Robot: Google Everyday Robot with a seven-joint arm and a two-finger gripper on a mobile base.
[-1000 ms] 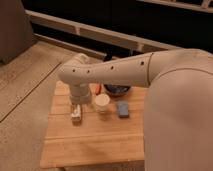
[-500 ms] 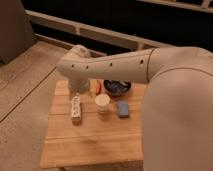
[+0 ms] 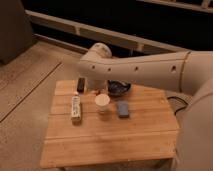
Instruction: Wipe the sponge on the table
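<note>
The blue sponge [image 3: 122, 109] lies flat on the light wooden table [image 3: 107, 142], right of centre and just right of the paper cup [image 3: 102, 102]. My white arm [image 3: 142, 70] reaches in from the right above the table's far edge, its elbow at the upper middle. The gripper shows partly, pointing down below the elbow, and nothing touches the sponge.
A white remote-like bar [image 3: 76, 108] lies at the left of the table, and a black block [image 3: 80, 84] stands behind it. A dark bowl-like thing [image 3: 119, 88] sits behind the sponge, partly under the arm. Speckled floor surrounds the table, with a dark wall behind it.
The arm's elbow has risen and swung right, away from the table's left side, uncovering the black block. The sponge, cup and bar have not moved.
</note>
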